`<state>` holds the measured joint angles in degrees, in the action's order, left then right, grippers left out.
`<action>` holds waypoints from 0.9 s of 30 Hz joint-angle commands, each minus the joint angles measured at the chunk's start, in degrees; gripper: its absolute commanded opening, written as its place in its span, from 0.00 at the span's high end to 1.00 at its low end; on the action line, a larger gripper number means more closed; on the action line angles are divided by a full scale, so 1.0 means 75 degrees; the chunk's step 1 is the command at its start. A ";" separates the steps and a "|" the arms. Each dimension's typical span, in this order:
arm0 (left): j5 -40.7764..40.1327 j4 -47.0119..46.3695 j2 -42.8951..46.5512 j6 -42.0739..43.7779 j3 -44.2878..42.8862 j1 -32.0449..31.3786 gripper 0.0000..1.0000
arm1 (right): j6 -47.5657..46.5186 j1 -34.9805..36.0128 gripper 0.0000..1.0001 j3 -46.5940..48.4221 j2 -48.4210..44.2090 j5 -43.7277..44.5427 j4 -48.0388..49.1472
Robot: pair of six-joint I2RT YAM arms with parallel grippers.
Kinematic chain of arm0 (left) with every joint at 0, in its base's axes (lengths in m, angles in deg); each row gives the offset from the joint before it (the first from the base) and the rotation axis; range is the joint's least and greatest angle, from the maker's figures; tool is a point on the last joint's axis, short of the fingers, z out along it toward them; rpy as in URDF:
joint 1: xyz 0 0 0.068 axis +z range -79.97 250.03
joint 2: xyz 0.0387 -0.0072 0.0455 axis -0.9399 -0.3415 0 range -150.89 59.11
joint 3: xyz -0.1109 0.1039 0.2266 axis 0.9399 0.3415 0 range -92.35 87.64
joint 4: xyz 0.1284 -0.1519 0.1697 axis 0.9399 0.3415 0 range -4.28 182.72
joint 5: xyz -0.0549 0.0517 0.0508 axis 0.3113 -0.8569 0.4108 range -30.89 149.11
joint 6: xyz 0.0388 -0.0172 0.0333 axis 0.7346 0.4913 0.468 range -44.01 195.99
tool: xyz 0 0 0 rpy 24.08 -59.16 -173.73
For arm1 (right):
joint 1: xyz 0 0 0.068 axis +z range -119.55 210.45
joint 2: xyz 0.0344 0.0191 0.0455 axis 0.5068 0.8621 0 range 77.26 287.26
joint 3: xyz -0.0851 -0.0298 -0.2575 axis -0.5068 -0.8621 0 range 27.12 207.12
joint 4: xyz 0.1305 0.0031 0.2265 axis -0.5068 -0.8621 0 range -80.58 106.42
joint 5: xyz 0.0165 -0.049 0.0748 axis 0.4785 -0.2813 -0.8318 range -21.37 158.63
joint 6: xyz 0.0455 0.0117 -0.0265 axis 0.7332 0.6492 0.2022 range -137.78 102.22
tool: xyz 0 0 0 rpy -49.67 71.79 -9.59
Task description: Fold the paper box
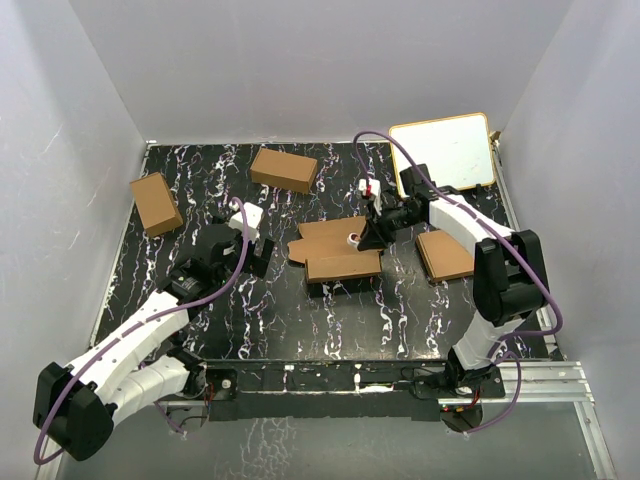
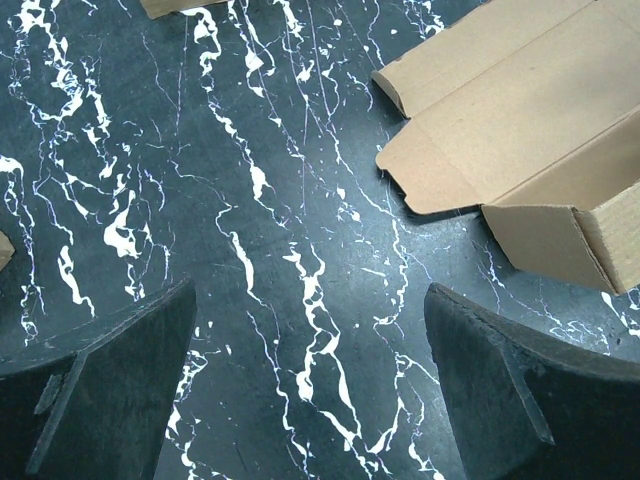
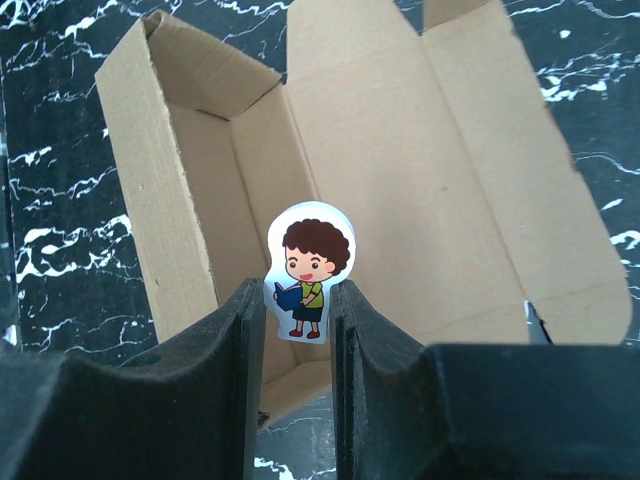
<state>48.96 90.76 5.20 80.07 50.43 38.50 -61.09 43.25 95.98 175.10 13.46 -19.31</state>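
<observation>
In the middle of the black marbled table lies the paper box, partly formed: one long trough with its walls standing and its end flaps folded up, and the wide lid panel spread flat on the far side, with rounded tabs at its ends. The right wrist view looks straight down into the open trough.

The right claw hangs just above the near rim of the box, its jaws drawn narrow and pinching a small cartoon-boy cutout, a white-edged figure of a curly-haired boy reading a book. The cutout stands upright between the two dark pads.

To the left of the box, the left claw hovers over bare table with its jaws spread wide and nothing between them. In its own wrist view the box's left end and tabs sit off to the upper right, apart from the fingers.

Two shorter brown cartons rest at the far left. A flat pile of brown sheets lies right of the box, and a white board sits in the far right corner.
</observation>
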 commanded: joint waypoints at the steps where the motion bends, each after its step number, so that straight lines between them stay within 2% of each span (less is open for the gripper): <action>1: -0.0108 0.0055 0.0042 0.0059 -0.0112 0.0055 0.05 | -0.0701 0.0133 0.92 0.0203 0.0064 -0.0138 -0.0344; 13: -0.0083 0.0043 0.0004 0.0062 -0.0099 0.0056 0.05 | -0.2162 0.0531 0.92 0.0188 0.0037 -0.0343 -0.1575; 27: -0.0071 0.0048 -0.0024 0.0055 -0.0107 0.0084 0.05 | -0.2904 0.1202 0.87 -0.0403 -0.0110 0.0436 -0.1831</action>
<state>48.98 90.74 4.88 80.07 50.41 38.77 -78.23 50.94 93.88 175.89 16.97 -32.51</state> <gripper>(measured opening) 0.946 0.300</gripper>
